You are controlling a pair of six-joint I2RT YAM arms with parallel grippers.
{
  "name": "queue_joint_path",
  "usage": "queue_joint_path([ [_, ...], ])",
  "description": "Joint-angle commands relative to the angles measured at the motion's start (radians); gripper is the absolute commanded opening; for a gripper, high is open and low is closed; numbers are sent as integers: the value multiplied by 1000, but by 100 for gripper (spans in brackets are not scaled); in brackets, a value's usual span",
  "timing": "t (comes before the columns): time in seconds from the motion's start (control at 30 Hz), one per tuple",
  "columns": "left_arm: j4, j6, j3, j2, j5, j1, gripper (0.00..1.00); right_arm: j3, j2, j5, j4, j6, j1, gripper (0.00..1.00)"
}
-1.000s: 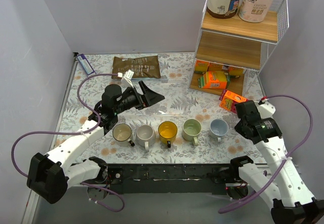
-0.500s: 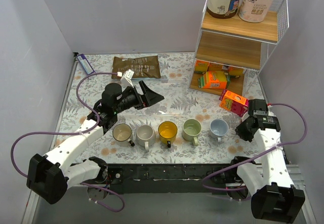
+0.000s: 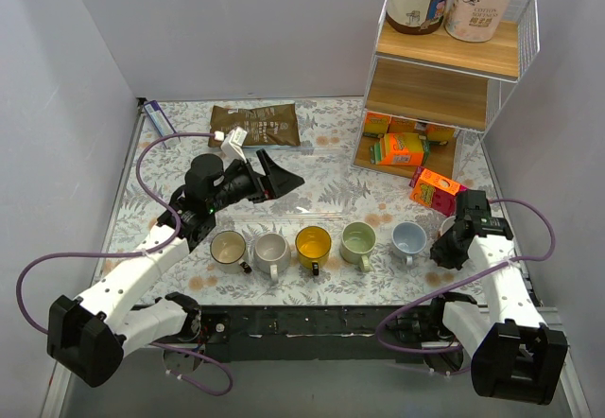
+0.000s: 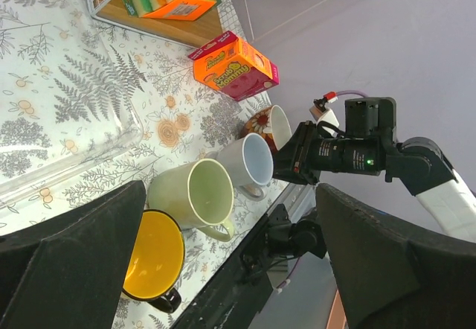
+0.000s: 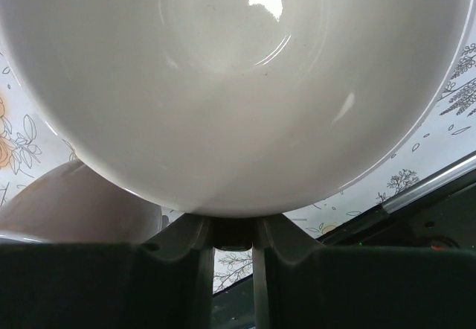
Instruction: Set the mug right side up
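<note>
Five mugs stand upright in a row near the front edge: beige (image 3: 229, 248), white (image 3: 271, 250), yellow (image 3: 313, 245), green (image 3: 359, 240) and blue (image 3: 408, 238). A sixth mug, brown with flowers outside and white inside (image 4: 274, 126), sits just right of the blue one. My right gripper (image 3: 448, 235) is shut on it. Its white inside (image 5: 238, 83) fills the right wrist view, above my fingers (image 5: 190, 269). I cannot tell whether it rests on the table. My left gripper (image 3: 288, 174) hangs open and empty above the table behind the row.
An orange box (image 3: 435, 189) lies just behind the right gripper. A wire shelf (image 3: 444, 68) with boxes and paper rolls stands at the back right. A brown pouch (image 3: 253, 125) lies at the back. A clear tray (image 4: 74, 147) sits behind the mugs.
My right arm has swung down and left, bringing its gripper low beside the blue mug with the flowered mug in it. The left arm has barely moved.
</note>
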Motion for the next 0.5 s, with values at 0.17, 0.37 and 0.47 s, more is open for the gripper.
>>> queue_joint_path([
  [0.17, -23, 22, 11, -36, -20, -5, 98, -30, -20, -30, 73, -54, -6, 38],
  [0.37, -23, 34, 23, -40, -19, -3, 98, -30, -41, -76, 74, -59, -6, 52],
  [0.47, -37, 52, 45, -56, -19, -3, 98, 8, -55, -87, 50, -59, -6, 57],
])
